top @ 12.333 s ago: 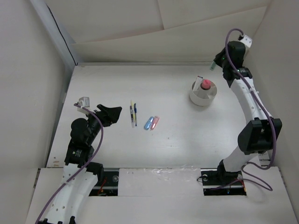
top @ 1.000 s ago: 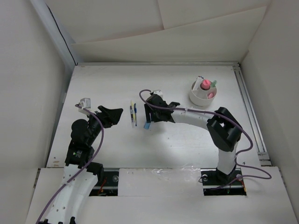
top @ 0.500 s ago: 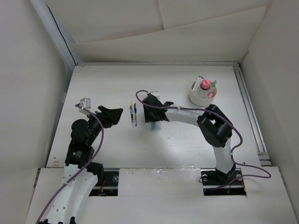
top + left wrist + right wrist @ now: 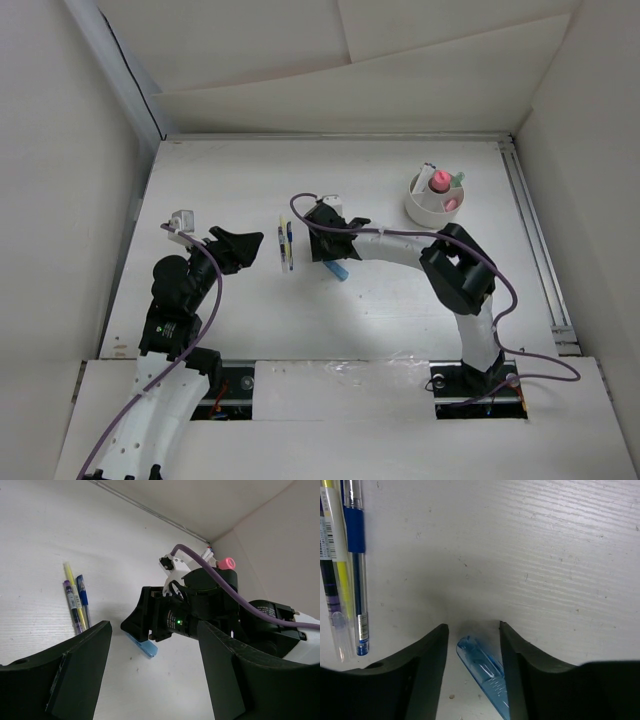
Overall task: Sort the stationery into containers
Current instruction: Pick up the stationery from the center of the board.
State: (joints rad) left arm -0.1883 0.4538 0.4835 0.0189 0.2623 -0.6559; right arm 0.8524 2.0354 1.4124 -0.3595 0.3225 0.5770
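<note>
Closest to us, our left gripper [image 4: 248, 248] hangs just over the table [image 4: 220, 170]. Its fingers are wide apart and nothing is between them. We think it waits there, out of the way, because the other arm has the job right now.

A bit further out, our right gripper [image 4: 472, 630] is down low at the table, with one finger on each side of the blue marker [image 4: 482, 667]. The gap is narrow. We cannot tell if the fingers squeeze the marker or only stand beside it. We think they stand like this so they can pinch it and lift it. The marker lies flat and slanted between them, so it might twist when pinched.

The blue marker is short and see-through, with a round tip and little ridges on its side. It looks smooth and light.

Near it lie the purple pen, the yellow pen [image 4: 340, 580] and the blue pen [image 4: 356, 545], side by side. They are thin and long.

Far off at the back right stands the white cup [image 4: 425, 212]. A pink piece [image 4: 439, 180], a green marker [image 4: 458, 178] and a pink marker [image 4: 450, 203] sit in it. So we think only the blue marker and the three pens are left to sort.
</note>
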